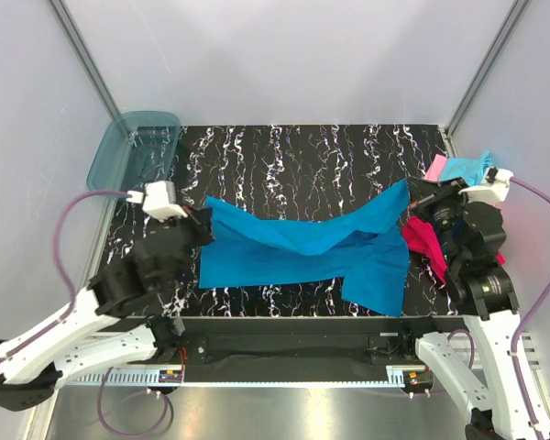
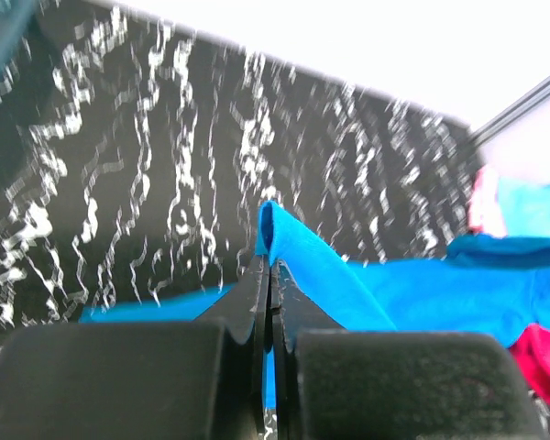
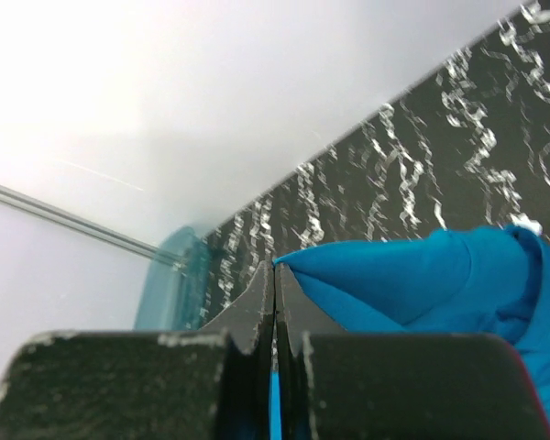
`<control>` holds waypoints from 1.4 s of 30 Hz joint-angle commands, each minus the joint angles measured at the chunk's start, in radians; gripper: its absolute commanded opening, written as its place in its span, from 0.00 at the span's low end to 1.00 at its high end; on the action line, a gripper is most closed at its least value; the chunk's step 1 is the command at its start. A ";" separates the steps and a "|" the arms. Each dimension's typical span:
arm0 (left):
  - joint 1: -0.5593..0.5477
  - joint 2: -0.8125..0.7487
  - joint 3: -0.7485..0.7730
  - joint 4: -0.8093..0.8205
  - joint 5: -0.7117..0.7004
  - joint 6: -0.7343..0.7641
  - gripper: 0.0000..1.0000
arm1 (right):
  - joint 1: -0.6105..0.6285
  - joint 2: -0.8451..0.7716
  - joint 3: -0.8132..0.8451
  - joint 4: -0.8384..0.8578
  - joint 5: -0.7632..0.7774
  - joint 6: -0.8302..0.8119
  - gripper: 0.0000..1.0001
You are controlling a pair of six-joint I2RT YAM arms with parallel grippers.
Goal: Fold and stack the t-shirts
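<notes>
Far-left corner: a see-through teal plastic bin [image 1: 133,147], rounded rectangle, sat at the edge of the black tabletop [image 1: 284,151] w/ white marbled veins. The L gripper [image 1: 202,225] had its black jaws pressed together on a pinched fold at the left edge of the blue t-shirt [image 1: 284,257]; cloth poked up past the tips in the wrist view. The shirt was soft, matte, creased, spread mid-table, long axis running left–right btwn the two arms, w/ a flap reaching toward the near edge at right. The R gripper [image 1: 411,206] was likewise clamped on its far-right corner, a pointed bit of cloth at the tips. Just right lay a crumpled magenta-red t-shirt [image 1: 423,240]; farther back, a bunched pink t-shirt [image 1: 436,168] and an aqua t-shirt [image 1: 467,168].
</notes>
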 commanded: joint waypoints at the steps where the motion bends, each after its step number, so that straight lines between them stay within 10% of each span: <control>1: -0.008 -0.056 0.088 -0.010 -0.051 0.109 0.00 | -0.003 -0.027 0.097 0.031 -0.026 -0.021 0.00; 24: -0.005 -0.084 0.631 -0.027 0.564 0.356 0.00 | -0.001 0.002 0.794 -0.023 -0.245 -0.170 0.00; 35: -0.001 -0.104 0.616 0.027 0.513 0.428 0.00 | -0.003 0.129 1.005 -0.064 -0.267 -0.200 0.00; 42: -0.001 0.021 0.484 0.247 0.066 0.603 0.00 | -0.003 0.209 0.809 0.002 -0.126 -0.191 0.00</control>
